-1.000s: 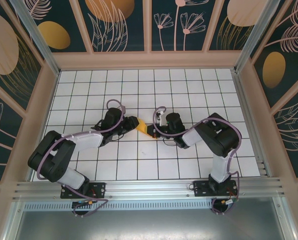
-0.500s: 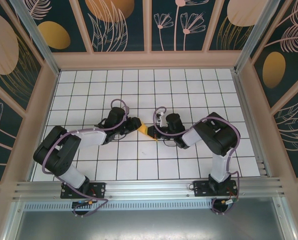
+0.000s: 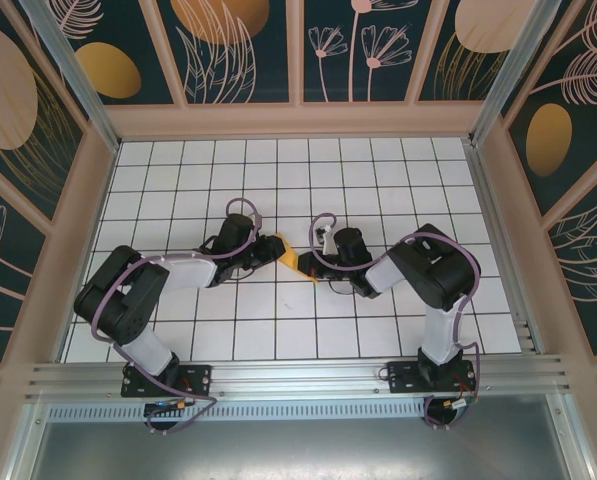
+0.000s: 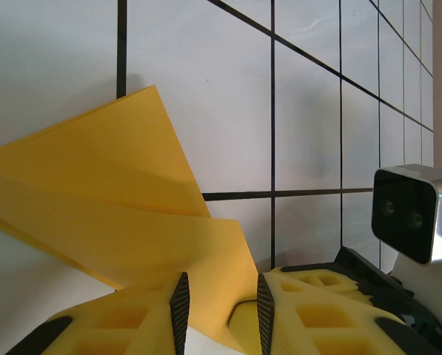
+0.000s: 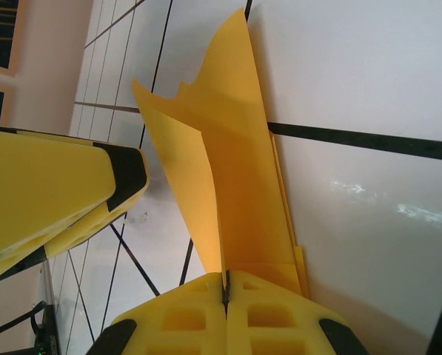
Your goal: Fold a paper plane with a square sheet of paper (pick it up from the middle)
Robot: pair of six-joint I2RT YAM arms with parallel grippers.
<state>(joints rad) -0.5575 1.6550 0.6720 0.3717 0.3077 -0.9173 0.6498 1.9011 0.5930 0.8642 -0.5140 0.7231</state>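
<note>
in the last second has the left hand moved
Yes. Against the grid in the top view, the left hand has crept right toward the paper, and its elbow has swung right too.

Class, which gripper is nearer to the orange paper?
Right. The right gripper is shut on the paper, touching its edge. The left gripper straddles the other end, jaws open with a gap.

Nothing legible anywhere: the orange-yellow paper (image 3: pixel 290 260) is plain and unprinted, the worktop (image 3: pixel 378 170) carries only black grid lines, and the wall panels (image 3: pixel 228 50) bear painted leaves, flowers and circles.
</note>
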